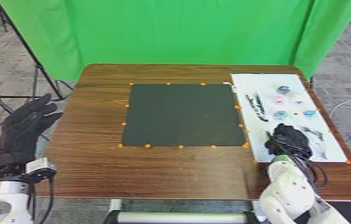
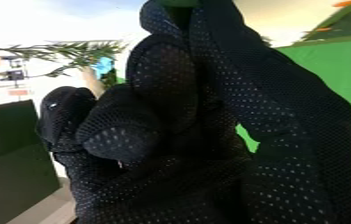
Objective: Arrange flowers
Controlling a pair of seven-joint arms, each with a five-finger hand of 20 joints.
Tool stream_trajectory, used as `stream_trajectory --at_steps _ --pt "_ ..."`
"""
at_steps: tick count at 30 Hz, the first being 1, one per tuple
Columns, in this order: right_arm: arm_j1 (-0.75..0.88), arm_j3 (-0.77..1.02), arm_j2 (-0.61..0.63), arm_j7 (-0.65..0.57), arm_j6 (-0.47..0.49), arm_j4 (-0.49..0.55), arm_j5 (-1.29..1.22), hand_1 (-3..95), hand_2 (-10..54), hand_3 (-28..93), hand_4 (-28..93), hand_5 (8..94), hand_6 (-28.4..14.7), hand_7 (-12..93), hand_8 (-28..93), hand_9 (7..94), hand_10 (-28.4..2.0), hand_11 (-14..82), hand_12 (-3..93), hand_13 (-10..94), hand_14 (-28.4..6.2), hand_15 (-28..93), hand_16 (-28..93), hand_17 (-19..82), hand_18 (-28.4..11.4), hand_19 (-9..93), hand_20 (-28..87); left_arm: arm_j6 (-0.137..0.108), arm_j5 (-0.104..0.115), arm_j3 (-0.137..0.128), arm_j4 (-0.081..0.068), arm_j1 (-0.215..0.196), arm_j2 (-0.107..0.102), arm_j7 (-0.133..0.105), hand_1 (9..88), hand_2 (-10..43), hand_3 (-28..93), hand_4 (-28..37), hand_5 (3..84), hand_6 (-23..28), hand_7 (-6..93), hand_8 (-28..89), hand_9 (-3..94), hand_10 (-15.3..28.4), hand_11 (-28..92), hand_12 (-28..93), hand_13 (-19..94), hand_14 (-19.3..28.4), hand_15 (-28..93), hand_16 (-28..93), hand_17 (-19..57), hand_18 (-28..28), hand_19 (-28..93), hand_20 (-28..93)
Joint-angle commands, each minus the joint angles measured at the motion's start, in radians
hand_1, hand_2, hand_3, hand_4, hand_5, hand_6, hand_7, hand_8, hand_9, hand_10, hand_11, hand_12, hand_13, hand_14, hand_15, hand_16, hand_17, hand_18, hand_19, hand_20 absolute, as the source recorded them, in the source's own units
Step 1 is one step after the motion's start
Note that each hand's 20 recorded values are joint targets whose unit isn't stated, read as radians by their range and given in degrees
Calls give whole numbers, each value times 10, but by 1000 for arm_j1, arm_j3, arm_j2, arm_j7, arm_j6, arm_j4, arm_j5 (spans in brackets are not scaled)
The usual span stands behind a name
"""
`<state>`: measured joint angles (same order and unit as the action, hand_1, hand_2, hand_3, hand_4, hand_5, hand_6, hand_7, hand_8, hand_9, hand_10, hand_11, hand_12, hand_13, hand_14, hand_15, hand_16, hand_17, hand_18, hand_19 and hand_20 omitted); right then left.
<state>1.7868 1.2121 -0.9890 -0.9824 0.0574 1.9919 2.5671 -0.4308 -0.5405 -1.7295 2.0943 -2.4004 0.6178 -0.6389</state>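
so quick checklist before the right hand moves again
1. Right hand over the near part of the white sheet: ok
2. Left hand well away from the sheet, fingers straight: ok
3. Leafy sprig in the right wrist view: ok
4. Pink item on the sheet, beyond the right hand: ok
5. Black cables by the right wrist tucked in: not ok, they hang in a loose loop
6. Right hand has a firm grip on a stem: cannot tell
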Motion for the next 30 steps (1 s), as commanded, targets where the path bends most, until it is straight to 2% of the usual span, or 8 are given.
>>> stream_trajectory --at_steps 1,6,15,19,24,25,27,30 --pt "-36 -2 44 -4 -47 42 6 539 -95 756 -257 834 -52 315 240 814 -147 558 340 798 -94 775 257 488 -240 932 384 -16 13 -11 9 -22 -14 -16 268 17 817 -236 361 64 206 -126 327 182 328 103 213 237 586 -117 -119 202 517 107" --pt "-92 -27 53 13 -31 73 -16 539 -95 757 -254 834 -52 316 243 816 -148 559 341 799 -95 776 257 489 -240 932 387 -21 15 -32 16 -42 -17 -18 268 17 818 -236 361 64 206 -127 327 181 327 104 214 237 586 -118 -119 202 517 107" --pt "-353 -201 -40 102 69 52 -120 537 -95 757 -247 838 -53 311 246 819 -149 559 340 802 -95 778 258 492 -243 932 396 -37 2 -134 53 -149 -6 5 267 16 821 -236 361 64 206 -127 326 181 327 105 214 237 586 -117 -119 202 517 106" --pt "-455 -297 -128 150 113 -1 -147 537 -95 757 -246 841 -55 307 249 819 -149 559 340 804 -96 778 258 495 -245 932 400 -46 1 -153 63 -170 2 2 268 16 820 -236 361 64 206 -127 327 180 329 105 214 236 585 -117 -119 202 518 106" --pt "-497 -359 -277 240 202 -89 -100 537 -95 756 -246 842 -53 305 252 819 -149 560 339 804 -96 779 258 496 -246 932 404 -63 3 -118 65 -153 -11 -7 268 16 820 -237 362 64 207 -126 328 181 329 105 215 237 586 -116 -119 202 518 106" --pt "-519 -392 -276 223 202 -104 -121 536 -95 756 -245 841 -53 305 252 819 -150 560 338 804 -96 779 258 497 -245 932 405 -50 -15 -105 59 -121 -8 20 268 16 820 -237 363 64 207 -126 328 181 329 105 215 238 586 -116 -119 202 518 106" --pt "-505 -383 -336 260 249 -134 -96 536 -95 755 -245 841 -54 304 252 819 -150 561 338 804 -95 779 258 497 -245 932 405 -55 -17 -81 59 -98 -11 23 269 15 821 -238 363 64 207 -127 329 181 328 105 216 238 586 -116 -120 202 518 106" --pt "-496 -400 -373 269 284 -173 -71 534 -95 756 -244 842 -53 305 252 819 -150 562 336 805 -95 779 257 498 -245 932 406 -41 -46 -43 50 -37 -8 64 269 15 822 -239 363 63 208 -127 330 182 328 105 216 238 586 -115 -120 203 519 106"
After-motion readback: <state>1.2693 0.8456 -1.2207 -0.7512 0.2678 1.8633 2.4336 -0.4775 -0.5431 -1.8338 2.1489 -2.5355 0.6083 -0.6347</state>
